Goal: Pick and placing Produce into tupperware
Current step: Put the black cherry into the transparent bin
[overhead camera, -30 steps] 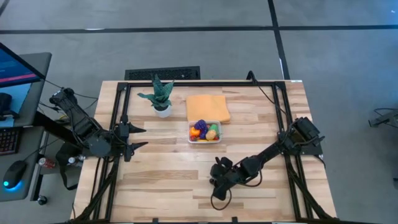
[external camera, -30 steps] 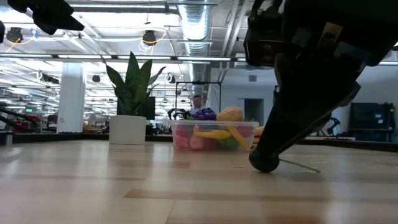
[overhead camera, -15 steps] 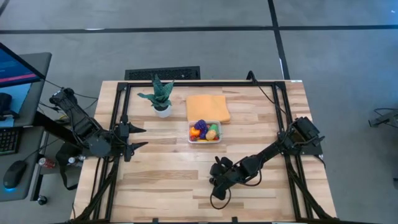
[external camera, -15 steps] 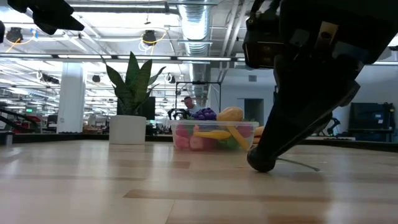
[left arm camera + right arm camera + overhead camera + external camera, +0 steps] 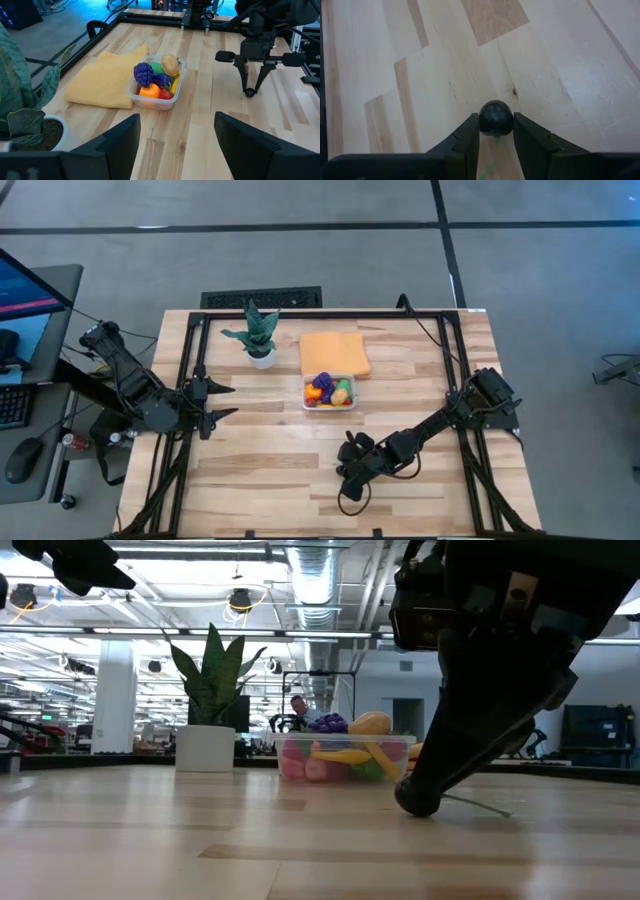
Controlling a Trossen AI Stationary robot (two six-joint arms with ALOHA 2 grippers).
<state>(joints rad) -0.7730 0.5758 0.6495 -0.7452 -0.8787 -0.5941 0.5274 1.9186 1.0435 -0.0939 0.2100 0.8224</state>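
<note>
The tupperware [image 5: 329, 391] is a small clear box with rounded corners, standing near the middle of the pale wooden bench [image 5: 260, 470], its far edge just beside a flat folded orange cloth [image 5: 334, 353]. It is heaped with produce [image 5: 156, 79]: a knobbly purple grape bunch [image 5: 144, 73], a tan potato-like piece [image 5: 169, 64] leaning at the far corner, an orange piece [image 5: 149, 92] with a green top, something red, something green and a curved yellow piece. In the low view the pile rises above the rim, with pink, yellow and green showing through the clear wall [image 5: 345, 761]. No writing or label can be read on the box or the toys.

The right claw [image 5: 495, 131] is low over the near part of the bench, well apart from the tupperware, tilted steeply down. Its two dark fingers [image 5: 468, 136] stand on either side of a small dark round item [image 5: 495, 118] with a thin green stem, pressing against its sides; the item sits at the bench surface.

The left claw [image 5: 222, 401] waits at the left side of the bench, fingers spread apart and holding nothing, pointing toward the tupperware. A green potted plant [image 5: 256, 335] in a white pot stands just left of the cloth.
</note>
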